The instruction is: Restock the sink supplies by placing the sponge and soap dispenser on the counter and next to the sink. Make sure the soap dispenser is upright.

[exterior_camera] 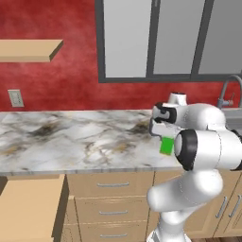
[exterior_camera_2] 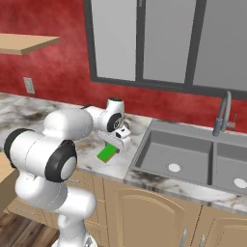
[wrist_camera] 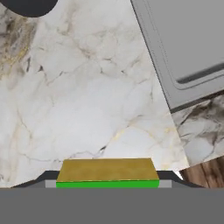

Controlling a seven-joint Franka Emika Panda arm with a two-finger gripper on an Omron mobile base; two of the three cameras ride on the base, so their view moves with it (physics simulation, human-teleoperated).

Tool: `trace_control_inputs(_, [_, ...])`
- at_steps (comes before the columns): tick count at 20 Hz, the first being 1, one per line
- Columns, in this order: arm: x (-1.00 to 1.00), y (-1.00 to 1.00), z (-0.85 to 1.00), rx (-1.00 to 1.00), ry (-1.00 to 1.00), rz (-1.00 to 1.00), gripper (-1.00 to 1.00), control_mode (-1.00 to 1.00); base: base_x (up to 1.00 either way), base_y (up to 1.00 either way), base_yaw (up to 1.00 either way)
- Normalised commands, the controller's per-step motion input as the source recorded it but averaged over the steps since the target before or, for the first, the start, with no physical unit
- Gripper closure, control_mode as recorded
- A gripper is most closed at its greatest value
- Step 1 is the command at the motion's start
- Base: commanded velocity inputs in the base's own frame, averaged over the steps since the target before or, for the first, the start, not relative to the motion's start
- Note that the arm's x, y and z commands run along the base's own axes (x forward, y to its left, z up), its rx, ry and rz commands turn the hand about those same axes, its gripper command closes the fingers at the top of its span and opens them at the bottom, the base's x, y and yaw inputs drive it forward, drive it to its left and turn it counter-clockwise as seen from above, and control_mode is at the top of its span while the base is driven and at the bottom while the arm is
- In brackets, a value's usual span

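The green sponge [exterior_camera: 166,145] [exterior_camera_2: 108,154] hangs just over the marble counter [exterior_camera: 71,137] [exterior_camera_2: 29,116], close to its front edge. My gripper [exterior_camera: 162,136] [exterior_camera_2: 116,144] is shut on it. In the hand view the sponge [wrist_camera: 107,170] shows its yellow face and a green edge between the fingertips, with the gripper [wrist_camera: 107,184] over the counter [wrist_camera: 78,87]. The steel sink [exterior_camera_2: 144,144] [wrist_camera: 192,39] lies a short way to the right of the sponge, with its arched faucet [exterior_camera_2: 222,113] [exterior_camera: 229,90] behind it. The soap dispenser shows in part at the upper left of the hand view.
A wooden wall shelf [exterior_camera: 28,49] [exterior_camera_2: 24,43] hangs at the upper left above a wall outlet [exterior_camera: 15,98] [exterior_camera_2: 29,85]. Drawers [exterior_camera: 113,184] sit under the counter. The wood floor [wrist_camera: 205,173] shows past the counter's front edge.
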Motion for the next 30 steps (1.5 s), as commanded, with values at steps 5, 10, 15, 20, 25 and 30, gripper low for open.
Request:
trace_control_inputs(5, [0.41, -0.09, -0.53, 0.00, 0.02, -0.05, 1.00, -1.00, 0.00, 0.00, 0.00])
trace_control_inputs(10, [0.32, -0.21, -0.20, 0.00, 0.00, -0.05, 1.00, -1.00, 0.00, 0.00, 0.00])
trace_control_inputs(15, [0.37, -0.09, -0.29, 0.00, 0.00, -0.06, 1.00, -1.00, 0.00, 0.00, 0.00])
trace_control_inputs(20, [0.28, -0.08, -0.29, 0.00, 0.00, -0.06, 1.00, -1.00, 0.00, 0.00, 0.00])
trace_control_inputs(25, [0.22, -0.05, -0.30, 0.00, 0.00, -0.05, -1.00, -1.00, 0.00, 0.00, 0.00])
trace_control_inputs(30, [0.00, 0.00, -0.03, 0.00, 0.00, -0.04, -1.00, -1.00, 0.00, 0.00, 0.00])
